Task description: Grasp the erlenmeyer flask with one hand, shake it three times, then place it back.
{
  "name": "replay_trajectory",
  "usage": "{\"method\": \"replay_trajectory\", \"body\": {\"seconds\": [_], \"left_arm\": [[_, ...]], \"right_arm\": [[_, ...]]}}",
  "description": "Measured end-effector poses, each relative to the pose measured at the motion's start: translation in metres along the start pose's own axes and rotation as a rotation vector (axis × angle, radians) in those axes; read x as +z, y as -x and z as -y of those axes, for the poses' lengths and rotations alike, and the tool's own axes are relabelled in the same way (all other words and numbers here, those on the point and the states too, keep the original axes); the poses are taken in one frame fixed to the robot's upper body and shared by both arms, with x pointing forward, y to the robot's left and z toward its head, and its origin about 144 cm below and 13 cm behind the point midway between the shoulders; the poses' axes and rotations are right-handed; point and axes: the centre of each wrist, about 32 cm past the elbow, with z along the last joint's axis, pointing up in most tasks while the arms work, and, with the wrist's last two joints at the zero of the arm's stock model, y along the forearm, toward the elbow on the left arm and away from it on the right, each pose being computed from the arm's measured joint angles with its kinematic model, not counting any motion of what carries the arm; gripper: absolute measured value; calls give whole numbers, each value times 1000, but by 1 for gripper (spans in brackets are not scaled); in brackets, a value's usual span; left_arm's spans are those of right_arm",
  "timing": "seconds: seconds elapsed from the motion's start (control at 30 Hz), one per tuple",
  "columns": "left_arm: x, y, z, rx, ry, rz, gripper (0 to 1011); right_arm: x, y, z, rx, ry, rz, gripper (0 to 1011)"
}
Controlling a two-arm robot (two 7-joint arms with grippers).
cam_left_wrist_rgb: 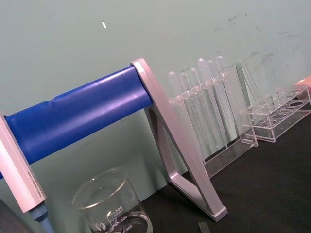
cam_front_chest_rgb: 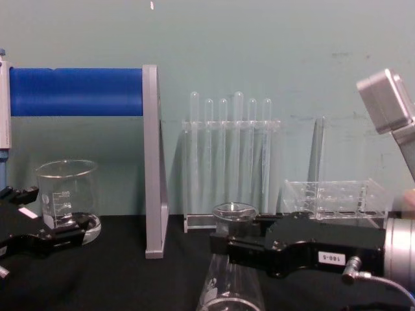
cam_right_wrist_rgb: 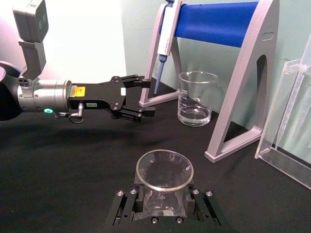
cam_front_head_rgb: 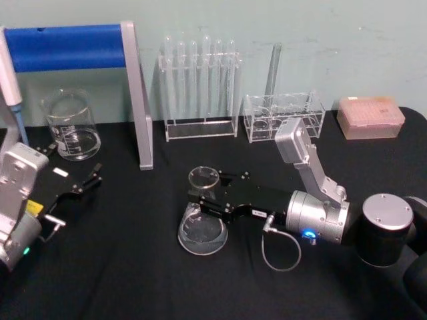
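The erlenmeyer flask [cam_front_head_rgb: 202, 230] is clear glass and stands mid-table, its round rim [cam_right_wrist_rgb: 164, 170] facing up. My right gripper [cam_front_head_rgb: 200, 200], the hand, reaches in from the right and is shut on the flask's neck just below the rim, with a black finger on each side [cam_front_chest_rgb: 224, 246]. From these views I cannot tell whether the wide base touches the black table. My left gripper [cam_front_head_rgb: 93, 177] rests at the left near the beaker, open and holding nothing [cam_right_wrist_rgb: 143, 97].
A glass beaker [cam_front_head_rgb: 70, 127] stands at the back left beside a grey stand with a blue bar [cam_front_head_rgb: 73, 47] that holds a pipette [cam_front_head_rgb: 10, 73]. Behind the flask are a test-tube rack [cam_front_head_rgb: 200, 87], a clear rack [cam_front_head_rgb: 283, 117] and a pink tip box [cam_front_head_rgb: 370, 117].
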Motion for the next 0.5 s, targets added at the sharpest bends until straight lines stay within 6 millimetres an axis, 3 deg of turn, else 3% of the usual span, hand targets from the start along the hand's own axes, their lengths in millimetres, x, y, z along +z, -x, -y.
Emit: {"method": "replay_trajectory", "body": {"seconds": [0.5], "left_arm": [[0, 0, 0, 0, 0, 0, 1001]], "right_arm": [[7, -1, 3, -16, -25, 3, 449]]}}
